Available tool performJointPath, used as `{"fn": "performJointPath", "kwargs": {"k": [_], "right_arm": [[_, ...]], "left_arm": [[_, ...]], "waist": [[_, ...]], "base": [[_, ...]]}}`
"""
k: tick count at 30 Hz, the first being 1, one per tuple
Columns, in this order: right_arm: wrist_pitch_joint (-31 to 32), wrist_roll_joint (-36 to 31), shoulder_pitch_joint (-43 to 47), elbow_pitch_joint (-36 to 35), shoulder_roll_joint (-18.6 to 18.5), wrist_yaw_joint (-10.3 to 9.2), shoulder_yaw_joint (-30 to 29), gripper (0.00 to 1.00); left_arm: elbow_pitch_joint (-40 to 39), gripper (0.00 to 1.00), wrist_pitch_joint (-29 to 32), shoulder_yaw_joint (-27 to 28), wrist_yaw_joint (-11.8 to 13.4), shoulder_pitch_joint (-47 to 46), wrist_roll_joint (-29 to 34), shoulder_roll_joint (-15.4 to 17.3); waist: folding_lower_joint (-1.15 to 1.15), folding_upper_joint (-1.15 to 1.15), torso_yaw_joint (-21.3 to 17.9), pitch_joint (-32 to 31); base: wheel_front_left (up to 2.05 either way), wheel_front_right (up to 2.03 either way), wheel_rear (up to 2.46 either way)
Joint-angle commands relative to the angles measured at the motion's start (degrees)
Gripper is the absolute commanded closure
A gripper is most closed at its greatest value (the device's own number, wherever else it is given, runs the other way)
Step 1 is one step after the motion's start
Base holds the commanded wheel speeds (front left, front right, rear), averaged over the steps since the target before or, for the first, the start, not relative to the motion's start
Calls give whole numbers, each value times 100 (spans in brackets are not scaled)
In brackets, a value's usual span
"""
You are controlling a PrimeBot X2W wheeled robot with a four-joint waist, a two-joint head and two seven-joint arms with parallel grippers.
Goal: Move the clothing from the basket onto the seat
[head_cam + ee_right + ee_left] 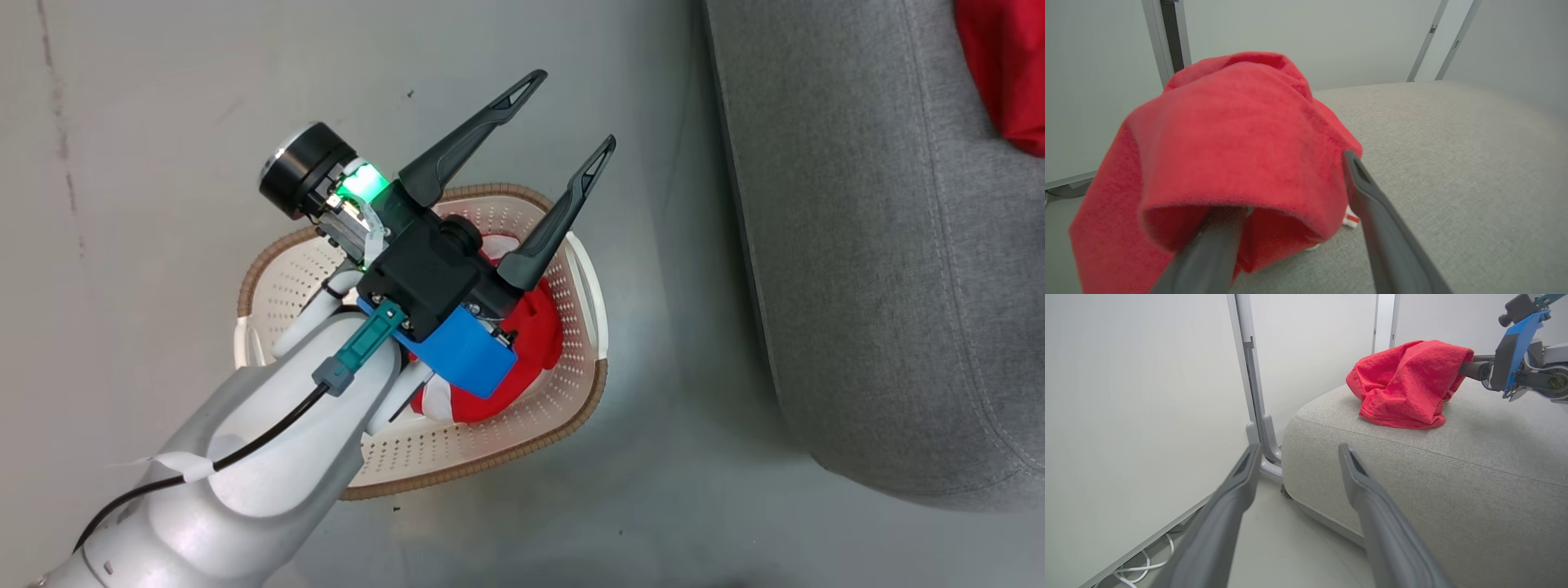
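The cream basket (490, 459) stands on the floor with red and white clothing (535, 327) bunched inside. My left gripper (571, 110) hovers above it, open and empty; its fingers (1299, 448) point toward the grey seat (1453, 469). A plain red garment (1404, 384) lies heaped on the seat (882, 245), its edge at the top right corner (1008, 73). My right gripper (1290, 179) is open at that garment (1229, 134). The cloth drapes over its left finger, and the right finger (1372, 196) stands bare beside it. The right gripper's body (1515, 355) shows beside the heap.
Pale wall panels and a metal post (1249, 375) rise behind the seat's corner. White cables (1139, 571) lie on the floor at the wall's foot. Grey floor (163, 122) surrounds the basket, with a strip between it and the seat.
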Motion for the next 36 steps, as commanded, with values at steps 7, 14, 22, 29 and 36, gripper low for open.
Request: {"fn": "performJointPath", "kwargs": {"k": [7, 14, 22, 29, 36], "right_arm": [[-20, -145, 1220, -609, 350, 2, 219, 0], [-21, -165, 2143, -1183, 701, 2, 945, 0], [-21, 76, 2720, -2012, 951, 1, 1808, 0], [-20, 231, 3037, -2692, 1084, 1, 2412, 0], [-20, 256, 3328, -3082, 1129, 1, 2856, 0]], "left_arm": [[127, 0, -46, 124, 90, 288, -109, -131], [100, 0, -51, 509, 206, 824, -201, -231], [124, 0, -52, 1235, 278, 1594, -196, -346], [61, 0, -47, 2068, 305, 2238, -88, -548], [-14, 0, -48, 2908, 224, 2845, 146, -792]], "waist": [[0, 0, 87, -576], [0, 0, 169, -1171], [0, 0, 396, -1813], [0, 0, 678, -2271], [0, 0, 967, -2617]], "base": [[0, 0, 0], [0, 0, 0], [0, 0, 0], [0, 0, 0], [0, 0, 0]]}}
